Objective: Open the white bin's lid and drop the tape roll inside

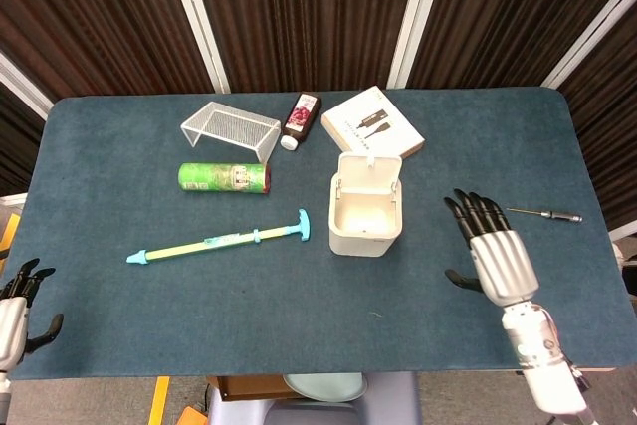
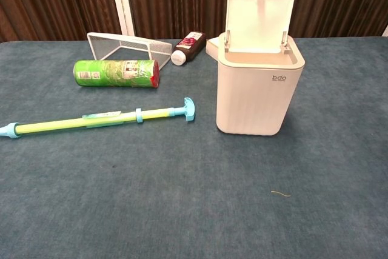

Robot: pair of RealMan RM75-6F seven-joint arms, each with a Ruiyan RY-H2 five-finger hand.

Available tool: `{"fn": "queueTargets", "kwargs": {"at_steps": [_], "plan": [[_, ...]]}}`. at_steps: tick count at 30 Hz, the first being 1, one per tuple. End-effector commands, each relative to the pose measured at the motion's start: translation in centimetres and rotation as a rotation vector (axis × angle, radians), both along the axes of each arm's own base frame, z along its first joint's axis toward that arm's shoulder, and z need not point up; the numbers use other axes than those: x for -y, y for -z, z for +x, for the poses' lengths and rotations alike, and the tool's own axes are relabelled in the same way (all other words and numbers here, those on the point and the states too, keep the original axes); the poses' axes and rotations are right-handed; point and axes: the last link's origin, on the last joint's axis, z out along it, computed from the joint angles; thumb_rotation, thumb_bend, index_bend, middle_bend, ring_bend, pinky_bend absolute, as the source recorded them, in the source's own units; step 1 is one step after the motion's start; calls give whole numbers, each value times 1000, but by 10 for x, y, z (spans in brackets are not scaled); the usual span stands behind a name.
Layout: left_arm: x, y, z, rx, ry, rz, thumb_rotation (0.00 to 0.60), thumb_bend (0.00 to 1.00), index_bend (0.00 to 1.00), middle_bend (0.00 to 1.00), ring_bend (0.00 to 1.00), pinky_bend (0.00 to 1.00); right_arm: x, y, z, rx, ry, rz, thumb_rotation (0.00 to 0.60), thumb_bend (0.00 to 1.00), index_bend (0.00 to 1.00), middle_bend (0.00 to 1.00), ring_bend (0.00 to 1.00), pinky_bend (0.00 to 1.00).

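The white bin [image 1: 364, 218] [image 2: 259, 86] stands mid-table with its lid [image 1: 371, 168] [image 2: 258, 11] tipped up and back. No tape roll shows in either view; the bin's inside looks pale from above and its bottom is hard to make out. My right hand [image 1: 494, 252] hovers to the right of the bin, apart from it, fingers spread and holding nothing. My left hand [image 1: 16, 302] hangs at the table's near left edge, fingers apart and empty. Neither hand appears in the chest view.
A green can [image 1: 224, 177] and a yellow-and-blue rod [image 1: 219, 240] lie left of the bin. Behind are a wire rack [image 1: 230, 127], a dark bottle [image 1: 301, 117] and a white box [image 1: 372, 125]. A screwdriver [image 1: 544, 214] lies at the right.
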Motion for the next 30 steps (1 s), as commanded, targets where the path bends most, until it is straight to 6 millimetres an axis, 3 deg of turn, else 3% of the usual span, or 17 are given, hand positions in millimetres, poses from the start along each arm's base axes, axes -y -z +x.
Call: {"fn": "queueTargets", "kwargs": {"at_steps": [1,6,14,30], "plan": [[0,0,0,7,-3,1,600,369,200,80,200,302,-29,-18,-51,-46,47,-44,600,109,39,76,17,183],[-2,-3,-4,6,-22,22,600,368,200,80,201,303,-32,-13,-85,-70,121,-25,600,112,5,28,0,139],[-2,-2,-7,-13,-35,22,600,368,200,79,200,303,-22,0,-114,-59,144,-29,600,110,0,22,0,91],[-4,1,-9,-25,-43,13,600,369,200,80,201,303,-25,3,-114,-80,121,-11,600,116,0,22,0,86]]}}
